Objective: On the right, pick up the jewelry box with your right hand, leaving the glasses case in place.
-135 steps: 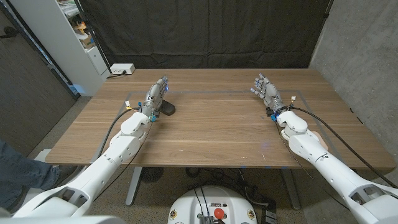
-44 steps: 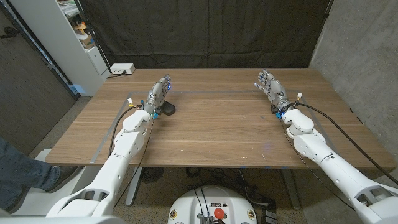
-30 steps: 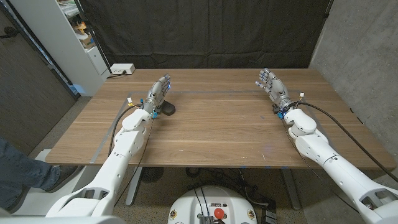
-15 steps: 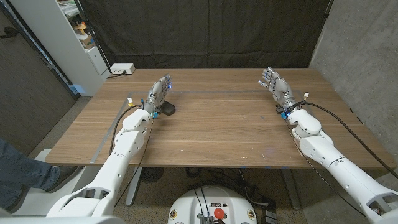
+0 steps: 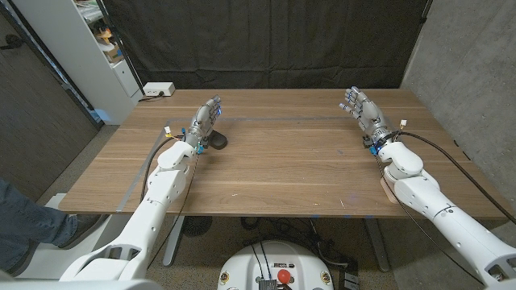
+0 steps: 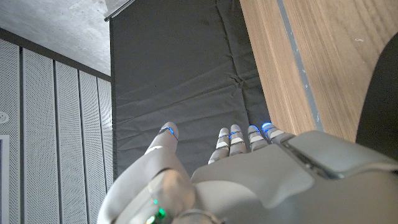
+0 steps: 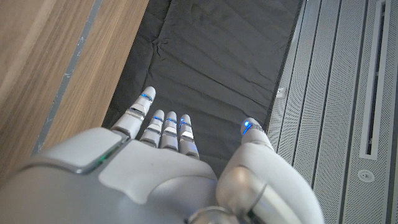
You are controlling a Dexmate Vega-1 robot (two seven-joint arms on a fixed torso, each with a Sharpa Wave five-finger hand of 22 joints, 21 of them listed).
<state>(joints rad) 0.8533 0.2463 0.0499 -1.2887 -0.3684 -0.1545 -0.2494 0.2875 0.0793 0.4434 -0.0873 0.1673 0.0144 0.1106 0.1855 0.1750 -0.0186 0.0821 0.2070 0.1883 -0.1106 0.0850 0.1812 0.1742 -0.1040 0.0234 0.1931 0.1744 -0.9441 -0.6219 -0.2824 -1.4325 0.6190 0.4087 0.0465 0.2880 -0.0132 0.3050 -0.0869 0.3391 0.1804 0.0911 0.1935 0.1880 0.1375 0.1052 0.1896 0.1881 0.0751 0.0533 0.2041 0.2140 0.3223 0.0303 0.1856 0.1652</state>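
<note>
My right hand (image 5: 362,112) is over the far right part of the wooden table (image 5: 282,169), fingers stretched and apart, holding nothing. In the right wrist view the right hand (image 7: 168,168) points past the table's far edge at the black curtain. A small pale tan thing (image 5: 388,192) peeks out from under my right forearm near the table's front edge; what it is I cannot tell. My left hand (image 5: 205,122) stands on the far left, fingers stretched, empty, beside a dark oval object (image 5: 217,142). The left wrist view catches that dark object (image 6: 380,93) at the picture's edge.
A white power box (image 5: 157,89) sits at the table's far left corner. Thin blue tape lines (image 5: 274,118) mark the tabletop. A white shelf (image 5: 97,48) stands to the left, a concrete wall (image 5: 468,64) to the right. A person's leg (image 5: 24,221) shows at the near left.
My right arm has swung outward, carrying the hand to the right and a little farther back. The tan thing under it was covered just before and now peeks out again. The left hand stayed put.
</note>
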